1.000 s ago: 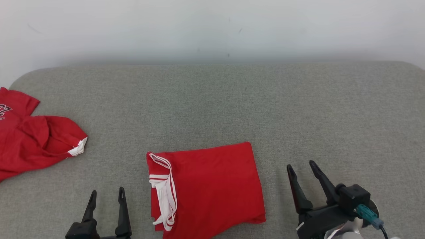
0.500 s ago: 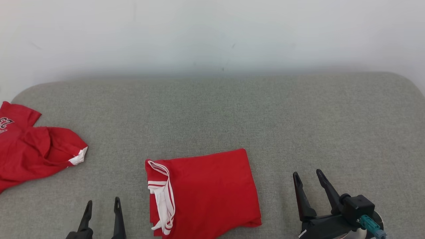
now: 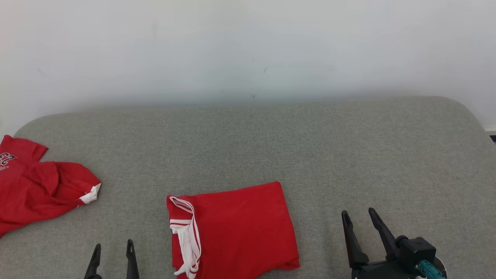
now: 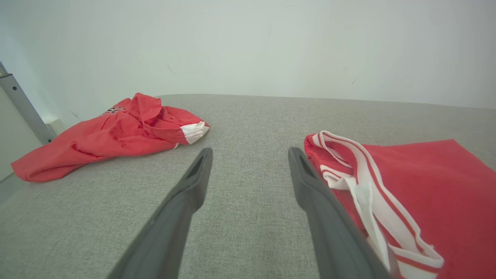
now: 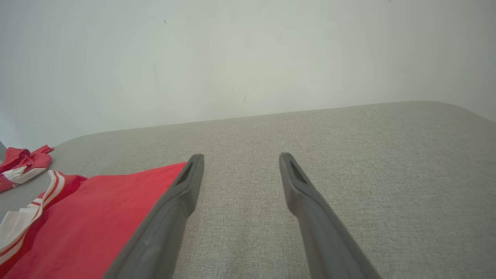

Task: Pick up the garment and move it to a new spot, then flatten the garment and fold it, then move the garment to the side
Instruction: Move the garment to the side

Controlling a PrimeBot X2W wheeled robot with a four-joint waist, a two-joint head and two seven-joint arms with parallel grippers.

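Observation:
A folded red garment [image 3: 236, 230] with white striped trim on its left edge lies flat near the front of the grey cushion. It also shows as the folded garment [image 4: 418, 193] in the left wrist view and as the folded garment [image 5: 89, 217] in the right wrist view. My left gripper [image 3: 113, 248] is open, low at the front left of it, with nothing between its fingers [image 4: 193, 182]. My right gripper [image 3: 358, 217] stands open to the right of the garment, apart from it, its fingers [image 5: 186, 182] empty.
A second red garment [image 3: 35, 186], crumpled, with a white cuff, lies at the cushion's far left edge, also seen as the crumpled garment [image 4: 112, 131]. The grey cushion [image 3: 348, 155] ends at a white wall behind. A metal post [image 4: 23, 108] stands at the left.
The head camera has tilted upward, so everything sits lower in the picture. Both grippers have drawn back toward the bottom edge. The folded garment lies as before.

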